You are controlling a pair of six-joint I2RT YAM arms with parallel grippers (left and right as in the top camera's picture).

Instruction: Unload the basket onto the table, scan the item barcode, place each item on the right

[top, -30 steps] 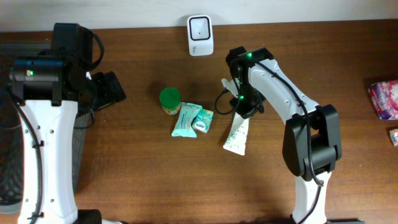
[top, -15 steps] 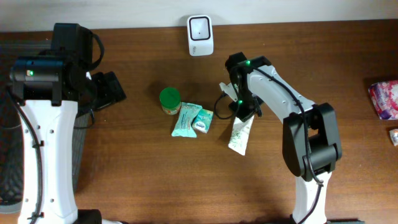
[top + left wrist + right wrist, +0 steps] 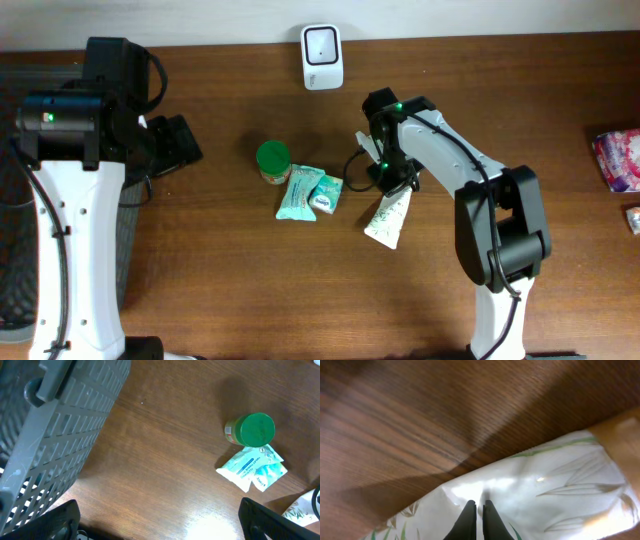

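Glossy plastic pouch (image 3: 545, 490), smooth polished wood table (image 3: 250, 290)

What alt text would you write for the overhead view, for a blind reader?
The right hand is shut on the top end of a white packet on a wooden table, near a white scanner. A green-lidded jar and two teal packets lie beside it; the left hand is open.

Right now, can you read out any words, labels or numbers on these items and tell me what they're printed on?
No text is legible.
The teal packets: dark print, too small to read.
The green-lidded jar: label blurred.
The white pouch: only a leaf pattern shows, no words.
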